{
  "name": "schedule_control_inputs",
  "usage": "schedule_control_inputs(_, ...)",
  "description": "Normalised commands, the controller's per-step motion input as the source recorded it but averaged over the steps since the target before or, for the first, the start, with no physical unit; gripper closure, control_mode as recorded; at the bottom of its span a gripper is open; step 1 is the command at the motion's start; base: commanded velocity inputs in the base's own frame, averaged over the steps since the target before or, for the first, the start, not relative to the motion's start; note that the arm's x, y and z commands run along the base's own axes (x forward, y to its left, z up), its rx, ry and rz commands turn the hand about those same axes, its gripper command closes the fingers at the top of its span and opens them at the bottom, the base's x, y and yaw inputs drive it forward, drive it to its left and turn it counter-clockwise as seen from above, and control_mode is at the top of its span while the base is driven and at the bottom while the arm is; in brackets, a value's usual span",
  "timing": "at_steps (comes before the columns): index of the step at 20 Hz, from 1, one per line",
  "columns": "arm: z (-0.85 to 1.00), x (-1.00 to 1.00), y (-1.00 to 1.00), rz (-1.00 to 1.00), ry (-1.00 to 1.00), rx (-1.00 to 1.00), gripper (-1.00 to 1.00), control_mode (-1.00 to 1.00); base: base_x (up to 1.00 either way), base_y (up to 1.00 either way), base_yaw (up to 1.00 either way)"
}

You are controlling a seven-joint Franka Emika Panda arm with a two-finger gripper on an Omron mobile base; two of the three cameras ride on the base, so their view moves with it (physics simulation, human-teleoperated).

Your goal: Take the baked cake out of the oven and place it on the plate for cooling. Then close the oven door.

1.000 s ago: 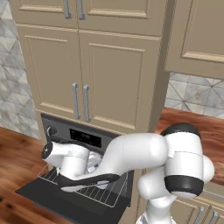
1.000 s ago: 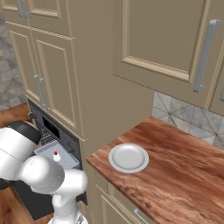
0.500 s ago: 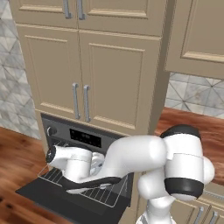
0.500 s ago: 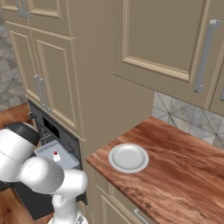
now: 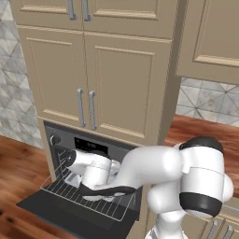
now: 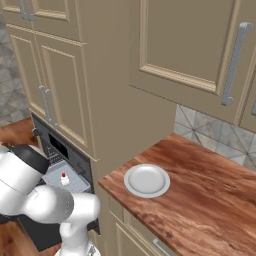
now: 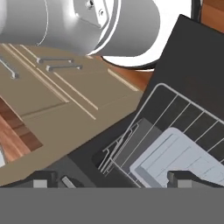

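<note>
Cake point(image 6: 64, 178) sits on the pulled-out rack point(image 5: 88, 200) for reach; your end effector point(image 7: 111, 177), fingers parted, grips nothing

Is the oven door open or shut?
Open: the oven door lies folded down flat, with the wire rack pulled out over it.

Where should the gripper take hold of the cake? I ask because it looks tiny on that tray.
Grip the cake by its two white sides, coming straight down from above. It stands upright and alone on the grey tray on the pulled-out rack, so nothing crowds its sides.
</note>
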Motion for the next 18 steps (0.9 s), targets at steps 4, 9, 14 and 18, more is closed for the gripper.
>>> schedule_control_inputs(4, -0.56, 0.00, -0.03, 0.00, 0.00, 0.00, -1.00, -1.00, 0.00, 0.00, 0.00)
schedule_control_inputs(9, -0.30, 0.12, 0.00, 0.02, -0.01, 0.03, -1.00, -1.00, 0.00, 0.00, 0.00)
schedule_control_inputs(14, 0.00, 0.39, 0.00, 0.03, -0.03, 0.12, -1.00, -1.00, 0.00, 0.00, 0.00)
schedule_control_inputs(18, -0.03, 0.38, 0.00, 0.04, 0.00, 0.09, -1.00, -1.00, 0.00, 0.00, 0.00)
